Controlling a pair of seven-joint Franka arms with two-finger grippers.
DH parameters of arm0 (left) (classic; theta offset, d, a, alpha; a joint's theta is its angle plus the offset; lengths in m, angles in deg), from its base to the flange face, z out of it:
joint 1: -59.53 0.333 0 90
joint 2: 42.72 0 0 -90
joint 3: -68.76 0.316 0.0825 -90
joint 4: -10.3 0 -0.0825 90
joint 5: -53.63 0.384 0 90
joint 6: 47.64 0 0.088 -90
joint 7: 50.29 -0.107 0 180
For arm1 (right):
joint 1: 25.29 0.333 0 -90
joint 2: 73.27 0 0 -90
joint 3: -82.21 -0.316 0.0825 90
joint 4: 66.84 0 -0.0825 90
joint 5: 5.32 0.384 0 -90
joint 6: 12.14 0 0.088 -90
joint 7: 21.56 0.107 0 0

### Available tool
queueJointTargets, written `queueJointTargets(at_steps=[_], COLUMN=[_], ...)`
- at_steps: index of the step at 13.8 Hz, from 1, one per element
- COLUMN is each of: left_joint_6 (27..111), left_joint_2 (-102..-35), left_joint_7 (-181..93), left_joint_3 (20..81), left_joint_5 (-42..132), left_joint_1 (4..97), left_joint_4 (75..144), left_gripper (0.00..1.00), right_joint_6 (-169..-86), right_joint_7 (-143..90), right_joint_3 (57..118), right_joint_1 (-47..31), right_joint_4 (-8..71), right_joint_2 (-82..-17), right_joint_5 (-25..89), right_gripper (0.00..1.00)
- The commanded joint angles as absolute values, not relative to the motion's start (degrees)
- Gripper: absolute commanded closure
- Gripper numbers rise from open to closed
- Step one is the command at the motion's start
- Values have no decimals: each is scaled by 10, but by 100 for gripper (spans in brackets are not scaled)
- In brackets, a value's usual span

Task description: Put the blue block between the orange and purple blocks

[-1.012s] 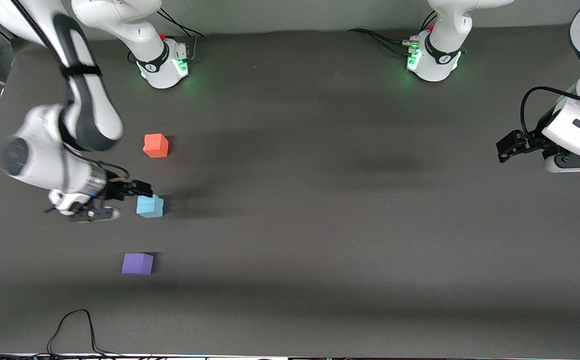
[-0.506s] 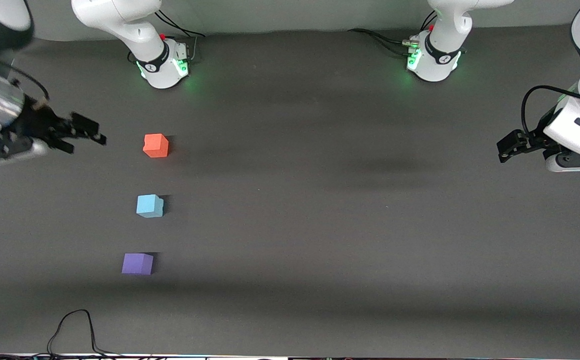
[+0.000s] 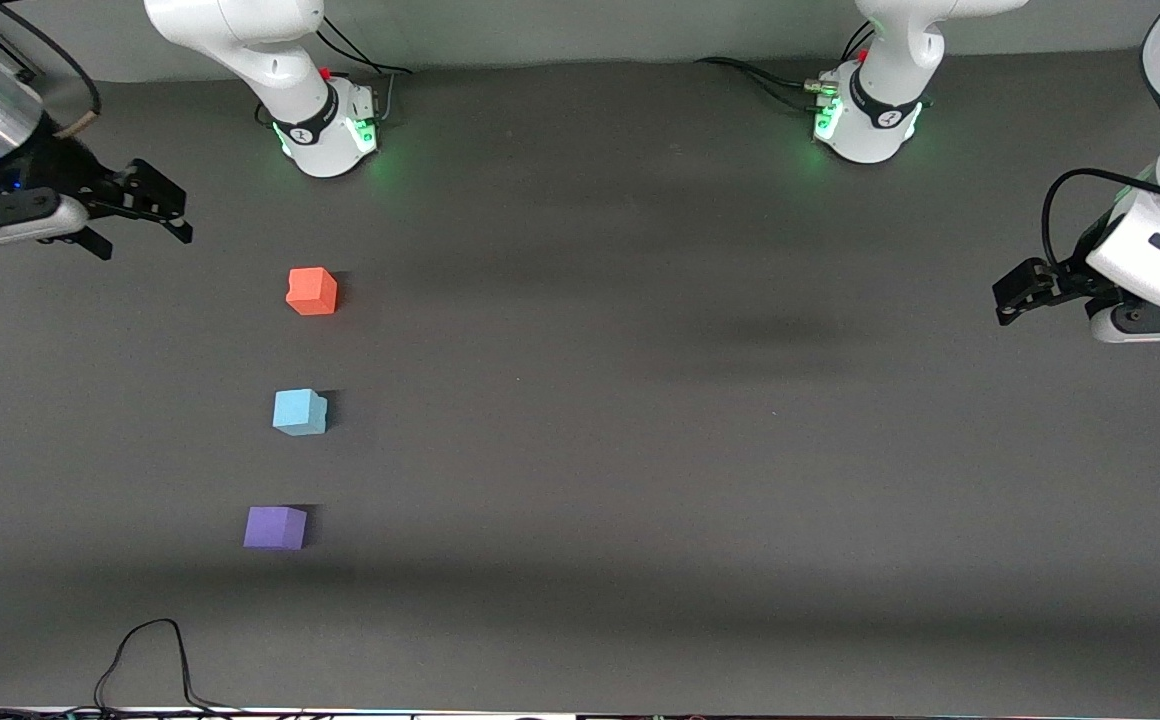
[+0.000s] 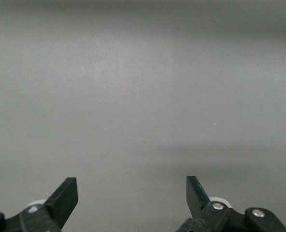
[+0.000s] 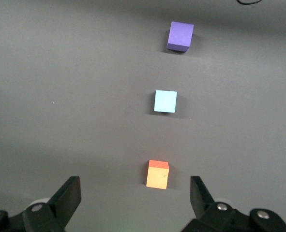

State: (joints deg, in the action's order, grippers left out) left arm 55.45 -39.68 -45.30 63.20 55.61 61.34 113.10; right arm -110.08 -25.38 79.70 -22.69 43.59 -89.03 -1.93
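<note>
The blue block (image 3: 299,412) rests on the dark table (image 3: 640,450) between the orange block (image 3: 312,291) and the purple block (image 3: 275,527), well apart from both, so the placing looks finished by my judgement. It is a small pale sky-blue matte cube, a little turned compared with the orange block, and the three make a slightly slanted row. The right gripper (image 3: 140,215) hangs empty with its fingers wide apart over the table edge near the orange block, probably to leave the row free. The left gripper (image 3: 1006,296) waits empty over the left arm's end of the table, fingers also spread wide.
</note>
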Motion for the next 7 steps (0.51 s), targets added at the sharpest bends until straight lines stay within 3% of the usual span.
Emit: queueJointTargets(at_steps=[1,7], left_joint_6=[538,535], left_joint_2=[-398,-403], left_joint_7=[-460,-452], left_joint_3=[634,633], left_joint_5=[552,552], left_joint_1=[609,601], left_joint_4=[1115,1115], left_gripper=[0,0], right_joint_6=[-1113,-1139], right_joint_7=[-242,-241], right_joint_3=[796,805], right_joint_1=[-227,-221], right_joint_4=[443,460], right_joint_2=[-889,-879], right_joint_5=[-29,-29], right_gripper=[0,0])
